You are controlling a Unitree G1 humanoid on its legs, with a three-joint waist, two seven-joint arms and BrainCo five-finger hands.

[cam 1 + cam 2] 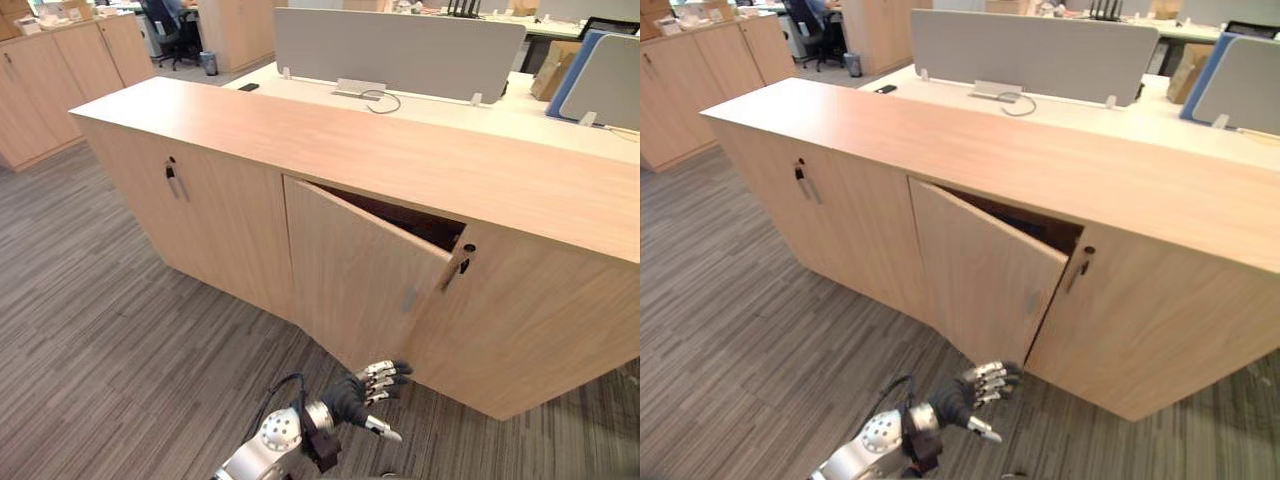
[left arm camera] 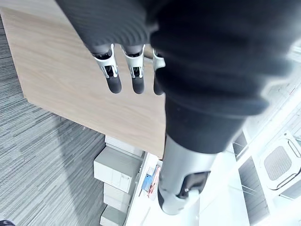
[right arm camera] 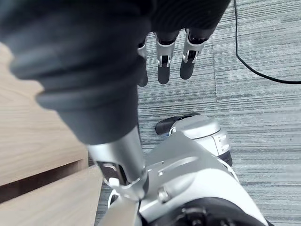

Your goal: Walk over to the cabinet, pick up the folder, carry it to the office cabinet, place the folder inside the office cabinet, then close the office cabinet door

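Left hand [image 1: 365, 388], fingers [image 1: 388, 372] released, hovers beside the half-open door [image 1: 360, 270] of the office cabinet [image 1: 520, 320].

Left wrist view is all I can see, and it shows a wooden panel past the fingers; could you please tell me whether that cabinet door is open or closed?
Observer: The middle door of the long cabinet is ajar. Its right edge is swung out and a dark gap shows along its top.
Operator: Thank you. Where is the left hand relative to it?
Observer: The left hand is by the door's lower outer corner, with its fingers relaxed and holding nothing. I cannot tell whether it touches.
Operator: And the right hand, please?
Observer: The right hand hangs open above the carpet, holding nothing.
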